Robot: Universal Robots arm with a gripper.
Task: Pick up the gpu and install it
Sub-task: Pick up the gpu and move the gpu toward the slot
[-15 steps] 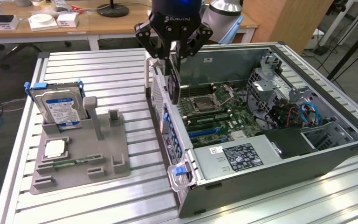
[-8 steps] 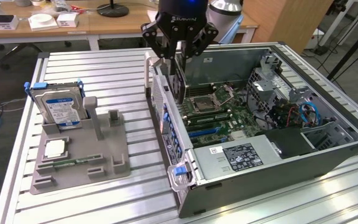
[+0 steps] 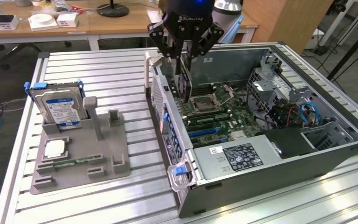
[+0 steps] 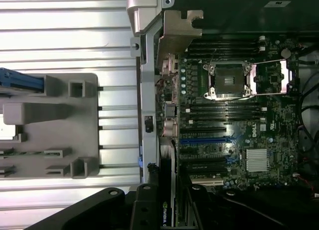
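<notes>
My gripper (image 3: 184,63) hangs over the open computer case (image 3: 344,119), near the case wall on the exterior view's left. It is shut on the gpu (image 3: 186,88), a thin dark card held upright and edge-on, with its lower end down inside the case above the motherboard (image 3: 219,116). In the wrist view the gpu (image 4: 168,190) runs out from between my fingers (image 4: 145,210), with a small logo label on it. It lies along the case's rear wall, beside the blue expansion slot (image 4: 204,139) and the black slots next to it.
A grey parts holder (image 3: 79,154) stands on the slatted table at the exterior view's left. It carries a silver hard drive with a blue label (image 3: 58,105), a processor chip (image 3: 54,148) and a green memory stick (image 3: 73,162). Drive cages and cables (image 3: 291,112) fill the case's far side.
</notes>
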